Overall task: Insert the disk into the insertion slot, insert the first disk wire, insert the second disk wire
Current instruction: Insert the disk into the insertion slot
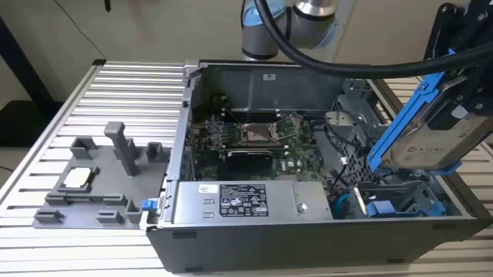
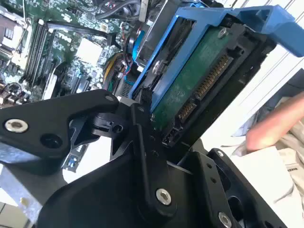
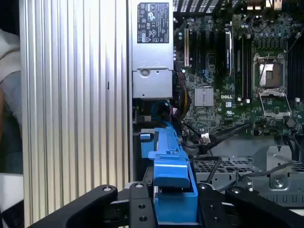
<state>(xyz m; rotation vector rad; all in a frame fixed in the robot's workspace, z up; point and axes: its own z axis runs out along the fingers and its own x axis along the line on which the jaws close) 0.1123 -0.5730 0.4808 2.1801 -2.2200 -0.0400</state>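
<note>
My gripper (image 1: 462,107) is shut on the disk (image 1: 435,144), a silver-grey drive with a pale label in a bright blue carrier frame (image 1: 400,124). The disk hangs tilted in the air over the open computer case, at the exterior view's right. Below it lies the insertion slot (image 1: 396,196), a grey sheet-metal drive bay with blue parts inside. The second wrist view shows the disk's green circuit board and connector (image 2: 197,80) between the black fingers (image 2: 142,142). In the first wrist view the blue carrier (image 3: 171,161) stands edge-on between the fingers. A blue cable (image 1: 339,203) lies beside the bay.
The case holds a motherboard (image 1: 254,138), a power supply (image 1: 239,202) and a perforated grey panel (image 1: 354,158) beside the bay. A grey fixture (image 1: 100,173) with small parts sits on the ribbed table (image 1: 131,92) at the exterior view's left. A person's bare arm shows past the table's edge.
</note>
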